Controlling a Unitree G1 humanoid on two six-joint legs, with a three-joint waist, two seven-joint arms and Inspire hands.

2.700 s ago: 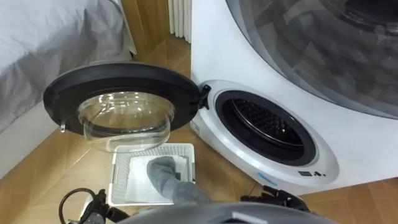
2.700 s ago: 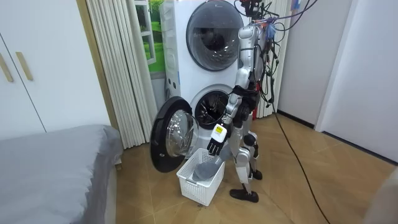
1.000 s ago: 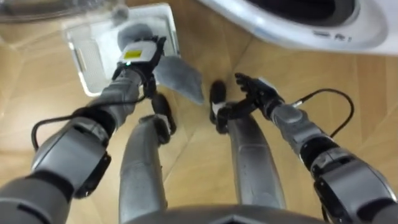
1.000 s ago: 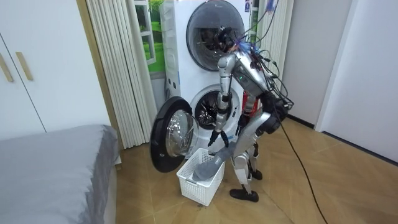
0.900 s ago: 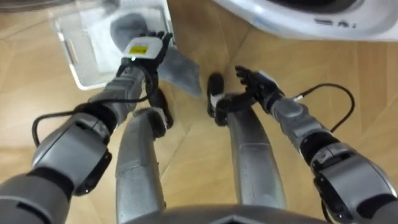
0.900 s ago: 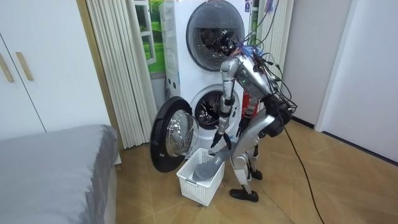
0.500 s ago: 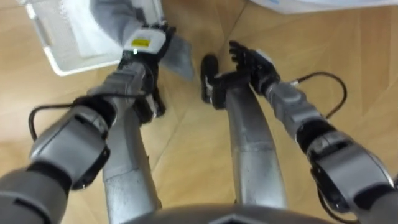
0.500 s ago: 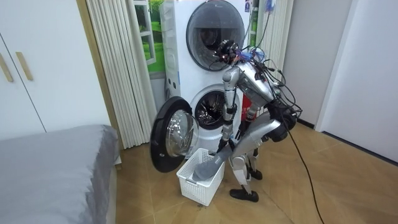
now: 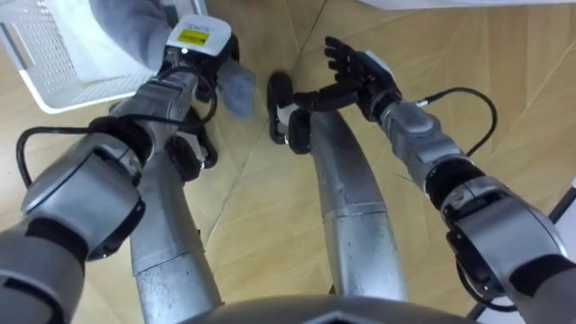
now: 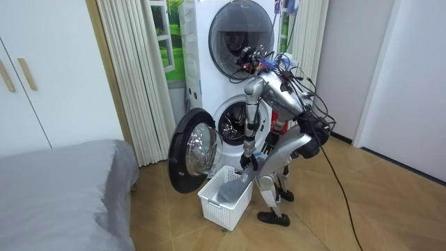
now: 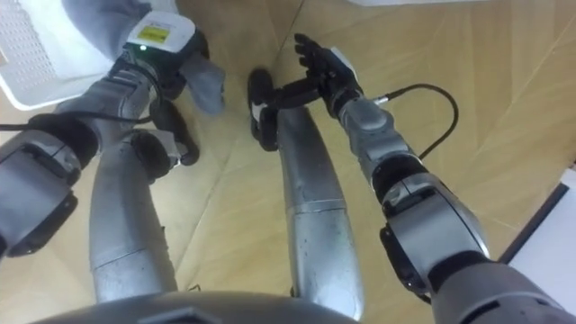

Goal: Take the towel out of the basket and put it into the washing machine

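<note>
The grey towel (image 9: 130, 25) lies in a white laundry basket (image 9: 45, 70) on the wooden floor, and one corner hangs over the rim near my feet. My left hand (image 9: 191, 43) rests on the towel at the basket's edge, fingers curled down into the cloth. My right hand (image 9: 360, 72) hovers open over the floor beside my legs, fingers spread, holding nothing. In the room view I stand bent forward over the basket (image 10: 224, 202), right in front of the washing machine (image 10: 209, 77), whose lower drum (image 10: 237, 122) is open.
The round washer door (image 10: 189, 150) is swung wide open, on the room view's left of the basket. A grey bed (image 10: 63, 181) and long curtains (image 10: 136, 77) stand further to that side. Bare wooden floor lies around my feet.
I have bent further forward, so the eye views now look straight down at my legs. My left hand has moved down to the towel at the basket's rim, and the right hand has stayed open.
</note>
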